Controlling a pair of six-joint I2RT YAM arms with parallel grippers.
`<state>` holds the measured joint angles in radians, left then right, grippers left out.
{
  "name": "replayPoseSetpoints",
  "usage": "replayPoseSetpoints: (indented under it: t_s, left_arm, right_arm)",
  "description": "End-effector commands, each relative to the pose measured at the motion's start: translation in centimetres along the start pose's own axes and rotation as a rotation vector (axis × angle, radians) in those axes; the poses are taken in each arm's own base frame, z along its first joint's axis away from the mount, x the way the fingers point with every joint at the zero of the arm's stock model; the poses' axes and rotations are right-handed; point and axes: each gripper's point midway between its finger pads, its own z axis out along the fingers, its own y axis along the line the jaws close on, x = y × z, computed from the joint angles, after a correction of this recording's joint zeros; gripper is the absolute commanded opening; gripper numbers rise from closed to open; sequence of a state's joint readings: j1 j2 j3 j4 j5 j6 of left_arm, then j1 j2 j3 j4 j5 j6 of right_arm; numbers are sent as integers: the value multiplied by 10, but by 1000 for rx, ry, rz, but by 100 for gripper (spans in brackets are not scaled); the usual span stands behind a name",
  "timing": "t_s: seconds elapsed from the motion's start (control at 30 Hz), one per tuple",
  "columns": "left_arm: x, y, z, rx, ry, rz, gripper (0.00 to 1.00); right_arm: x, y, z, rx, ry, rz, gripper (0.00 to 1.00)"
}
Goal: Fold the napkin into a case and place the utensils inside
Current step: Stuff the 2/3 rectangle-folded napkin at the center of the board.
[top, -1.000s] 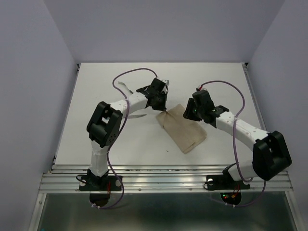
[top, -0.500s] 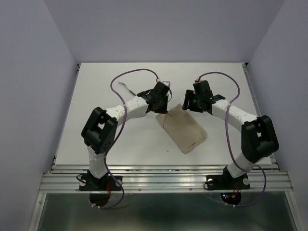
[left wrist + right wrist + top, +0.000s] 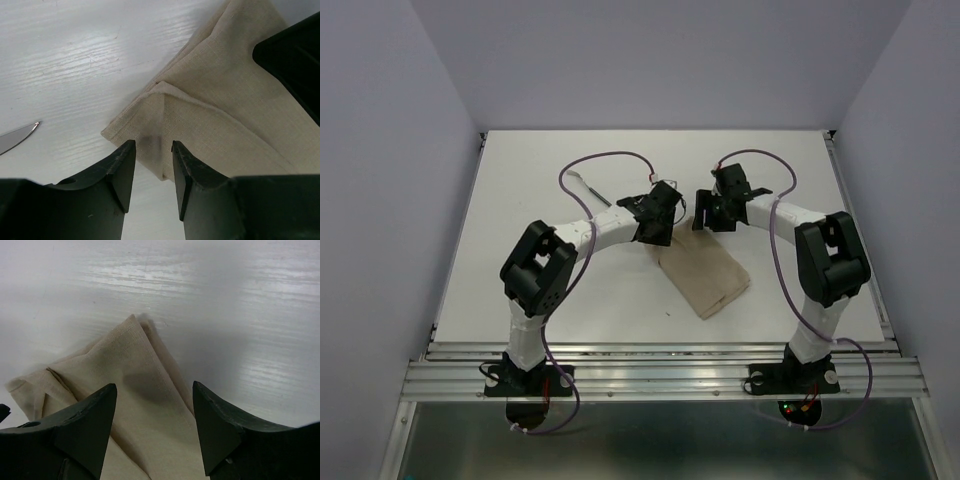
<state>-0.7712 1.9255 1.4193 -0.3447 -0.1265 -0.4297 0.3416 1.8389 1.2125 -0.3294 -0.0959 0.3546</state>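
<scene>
- Top external view: folded beige-tan cloth napkin (image 3: pixel 705 272) lies as a slanted oblong at the centre of the white table (image 3: pixel 520 200).
- Left gripper (image 3: pixel 153 146) and right gripper (image 3: pixel 154 390) gape, empty, over its far corners.

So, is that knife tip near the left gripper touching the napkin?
Apart. The left wrist view shows it: a stretch of bare white table lies between the knife tip and the nearest corner of the napkin.

- napkin (image 3: pixel 215 115): soft woven cloth, matt.
- desk (image 3: pixel 225 300): white, faintly grained, slight sheen.
- knife (image 3: pixel 17 137): polished metal.
- left hand (image 3: pixel 151 149), right hand (image 3: pixel 154 387): matt black plastic.
</scene>
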Motion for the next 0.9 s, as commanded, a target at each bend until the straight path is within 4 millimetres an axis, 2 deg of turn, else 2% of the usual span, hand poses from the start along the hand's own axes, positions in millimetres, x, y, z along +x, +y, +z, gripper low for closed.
replayPoseSetpoints:
  t_s: [0.0, 0.27, 0.5, 0.87]
  left_arm:
    - [11, 9, 5, -64, 16, 23, 46]
    - [20, 17, 11, -97, 32, 37, 41]
    - [25, 17, 20, -98, 53, 53, 33]
    - [23, 9, 21, -66, 49, 59, 32]
  right_arm:
    - [-23, 17, 4, -69, -41, -63, 68]
    - [-12, 17, 21, -94, 6, -81, 66]
    - [-9, 7, 25, -128, 30, -45, 60]
    - [-4, 5, 27, -142, 49, -37, 56]
